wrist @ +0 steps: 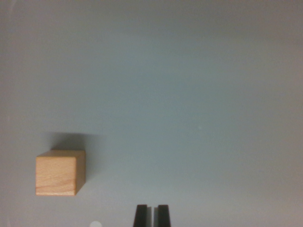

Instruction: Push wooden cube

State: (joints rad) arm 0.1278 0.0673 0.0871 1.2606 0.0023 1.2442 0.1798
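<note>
In the wrist view, the camera looks straight down on a plain pale grey table (189, 94), so the arm's last link appears to point vertically at the surface. The gripper (151, 216) enters the picture at six o'clock, at the bottom edge and almost on the centre line. Only the ends of its two dark fingers (140, 215) show, standing side by side and parallel, with a thin pale slit between them; they are drawn nearly together and nothing lies between them, so the gripper holds nothing. The fingers run up the picture toward twelve o'clock. The wooden cube (56, 176) sits on the table at about eight o'clock from the picture's centre, in the lower part of the wrist view's left. From the fingertips it lies at about ten o'clock, well apart from them, with bare table in between. Its pale top face shows wood grain, and a narrow strip of its side toward three o'clock is visible, a little darker. Its edges run square with the picture's frame. A soft dark shadow spreads from the cube toward twelve and one o'clock. A small pale round spot (95, 224) lies at the bottom edge, between the cube and the fingers; what it is cannot be told.
</note>
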